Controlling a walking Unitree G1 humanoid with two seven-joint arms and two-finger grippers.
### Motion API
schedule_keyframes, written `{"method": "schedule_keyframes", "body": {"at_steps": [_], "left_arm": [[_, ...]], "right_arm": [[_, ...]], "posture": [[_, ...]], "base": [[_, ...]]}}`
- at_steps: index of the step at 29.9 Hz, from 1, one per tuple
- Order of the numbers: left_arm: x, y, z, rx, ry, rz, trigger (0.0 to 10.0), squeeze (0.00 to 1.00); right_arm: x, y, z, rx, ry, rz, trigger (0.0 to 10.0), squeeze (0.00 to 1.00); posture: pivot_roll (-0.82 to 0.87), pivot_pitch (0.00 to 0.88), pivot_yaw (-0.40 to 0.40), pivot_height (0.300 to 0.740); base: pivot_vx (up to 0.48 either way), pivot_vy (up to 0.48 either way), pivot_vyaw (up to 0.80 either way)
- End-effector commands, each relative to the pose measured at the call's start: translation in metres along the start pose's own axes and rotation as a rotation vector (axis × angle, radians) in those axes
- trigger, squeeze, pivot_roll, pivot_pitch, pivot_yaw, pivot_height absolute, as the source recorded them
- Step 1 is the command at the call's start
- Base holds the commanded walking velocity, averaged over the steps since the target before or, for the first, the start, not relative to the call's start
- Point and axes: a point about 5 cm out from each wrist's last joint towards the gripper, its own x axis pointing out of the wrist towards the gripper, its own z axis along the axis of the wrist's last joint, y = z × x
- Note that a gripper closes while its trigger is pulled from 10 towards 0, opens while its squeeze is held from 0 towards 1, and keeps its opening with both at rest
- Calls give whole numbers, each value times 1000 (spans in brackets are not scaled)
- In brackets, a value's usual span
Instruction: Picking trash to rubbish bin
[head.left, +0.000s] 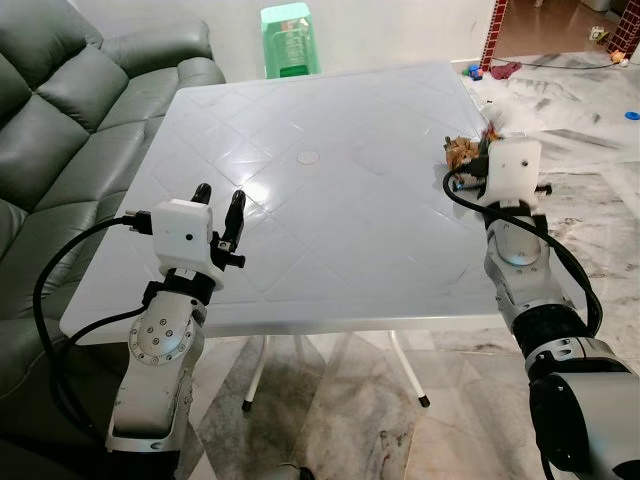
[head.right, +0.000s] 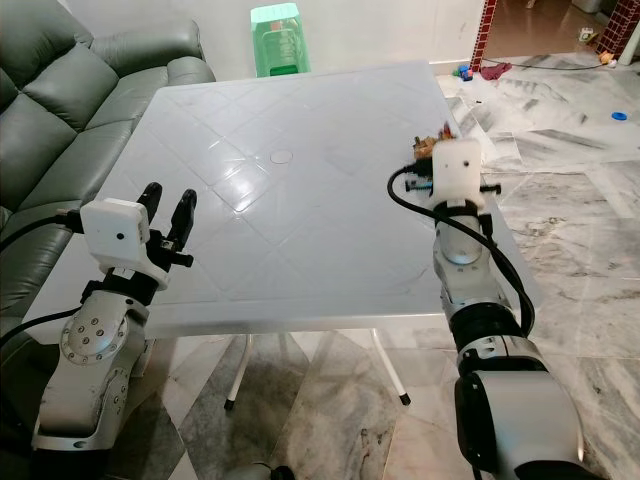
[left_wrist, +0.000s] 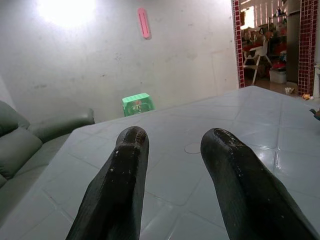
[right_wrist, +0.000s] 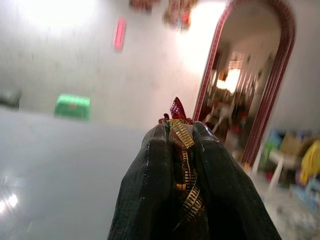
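Observation:
A crumpled gold and red wrapper (head.left: 463, 153) is held above the right edge of the white table (head.left: 330, 190). My right gripper (right_wrist: 181, 131) is shut on the wrapper (right_wrist: 183, 145), which pokes out between and above the two black fingers. In the eye views the right wrist block (head.right: 456, 172) covers the fingers, and the wrapper (head.right: 426, 150) shows just beyond it. My left gripper (head.left: 220, 207) hovers over the table's near left corner, open, with nothing between its fingers (left_wrist: 125, 165).
A grey sofa (head.left: 70, 110) runs along the table's left side. A green plastic stool (head.left: 290, 40) stands beyond the far edge. Marble floor (head.left: 600, 190) with small scattered items lies to the right, toward a tiled archway (right_wrist: 272, 90).

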Motion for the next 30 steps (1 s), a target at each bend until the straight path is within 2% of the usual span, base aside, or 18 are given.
{"method": "schedule_keyframes", "body": {"at_steps": [1, 6, 11, 12, 13, 25, 30], "left_arm": [[1, 2, 0, 13, -4, 9, 10000, 0], [3, 2, 0, 22, -10, 21, 10000, 0], [7, 1, 1, 31, -12, 32, 10000, 0], [8, -1, 1, 32, -14, 30, 10000, 0], [10, -3, 1, 34, -17, 27, 10000, 0], [14, -16, -5, -16, -15, 22, 10000, 0], [15, -19, -8, -32, -10, 7, 10000, 0]], "right_arm": [[4, 0, 13, -14, -68, -1, 0, 0], [5, 1, 21, -42, -120, 6, 0, 0], [2, 0, 17, 9, -77, 7, 0, 0], [0, 0, 16, 13, -71, 4, 7922, 0], [-2, -1, 14, 18, -60, 6, 10000, 0], [-15, -7, 6, 16, 4, 37, 10000, 0], [-17, -10, 6, 24, 16, 36, 10000, 0]], "posture": [[58, 52, 80, 740], [49, 51, 81, 740], [28, 50, 77, 740], [19, 50, 74, 740], [11, 51, 71, 740], [-34, 45, 47, 740], [-42, 39, 44, 740]], "base": [[0, 0, 0], [0, 0, 0], [0, 0, 0], [0, 0, 0], [0, 0, 0], [0, 0, 0], [0, 0, -800]]}}
